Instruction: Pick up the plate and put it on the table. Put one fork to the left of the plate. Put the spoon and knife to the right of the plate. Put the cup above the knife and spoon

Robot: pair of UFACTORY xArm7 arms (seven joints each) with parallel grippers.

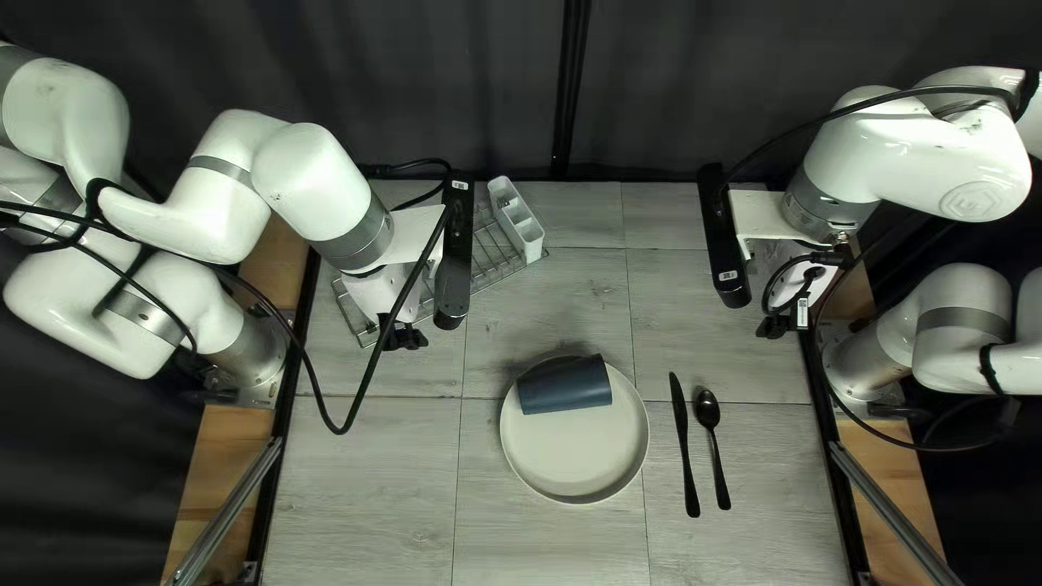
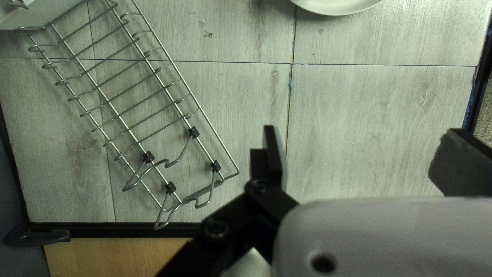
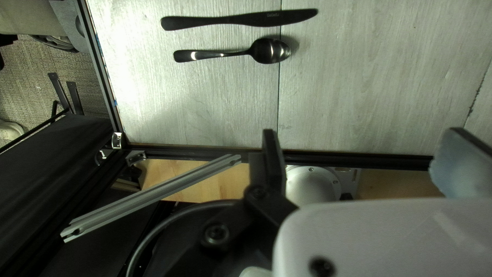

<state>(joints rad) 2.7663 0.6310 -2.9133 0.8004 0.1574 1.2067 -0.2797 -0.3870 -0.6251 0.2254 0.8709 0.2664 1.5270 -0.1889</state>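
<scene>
A blue-gray cup (image 1: 564,384) lies sideways on a plate (image 1: 573,454), right of which are a knife (image 1: 684,445) and spoon (image 1: 708,411). Left tool (image 1: 404,340) and right tool (image 1: 778,327) are both released.

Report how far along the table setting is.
Looks done: the plate is on the table, with the knife and spoon to its right. In hand: nothing; the left gripper and right gripper are open and empty. Remaining: the cup lies on its side on the plate, and no fork shows at the plate's left.
</scene>
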